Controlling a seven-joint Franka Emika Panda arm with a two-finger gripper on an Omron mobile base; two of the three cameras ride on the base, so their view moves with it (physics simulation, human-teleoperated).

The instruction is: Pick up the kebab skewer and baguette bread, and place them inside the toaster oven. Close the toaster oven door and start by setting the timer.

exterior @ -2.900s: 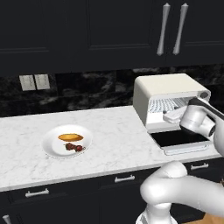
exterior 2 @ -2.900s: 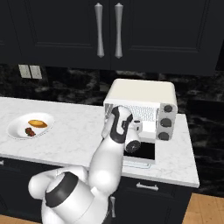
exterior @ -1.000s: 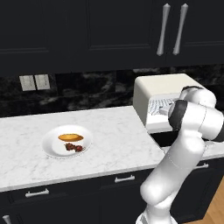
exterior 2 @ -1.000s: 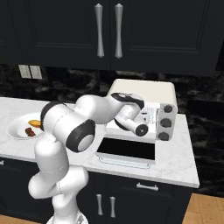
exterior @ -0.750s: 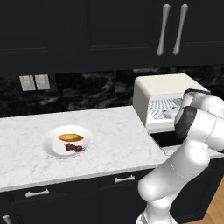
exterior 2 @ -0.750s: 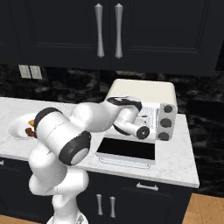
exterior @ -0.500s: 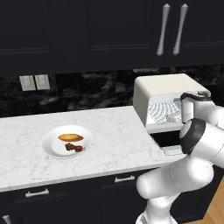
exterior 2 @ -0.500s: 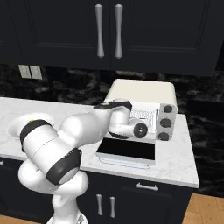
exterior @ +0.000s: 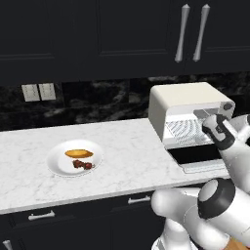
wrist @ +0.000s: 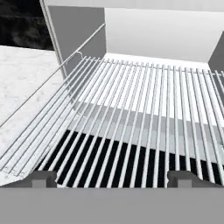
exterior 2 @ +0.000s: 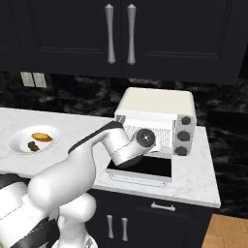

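Gripper (wrist: pixel 112 178) spread wide and empty above wire rack (wrist: pixel 144 113) of toaster oven (exterior: pixel 188 105); door (exterior 2: pixel 145 167) down. Next: reach for kebab skewer (exterior: pixel 82 165) and baguette bread (exterior: pixel 78 153) on plate (exterior: pixel 58 166).

White plate (exterior: pixel 58 166) on marble counter (exterior: pixel 122 161), black cabinets (exterior: pixel 122 34), perhaps wall outlets (exterior: pixel 39 92).

You're looking at a countertop (exterior: pixel 127 151) of white, grey-veined marble with a smooth, low-sheen face, backed by glossy black veined stone and matt black cabinet fronts carrying satin metal handles (exterior: pixel 181 33). The toaster oven (exterior: pixel 188 105) has a smooth, matt cream shell, its pulled-out wire rack (wrist: pixel 144 113) is bright bare metal rods, and the toaster oven door (exterior 2: pixel 141 168) is dark, glossy glass. The plate (exterior: pixel 58 163) looks like smooth white glazed ceramic.
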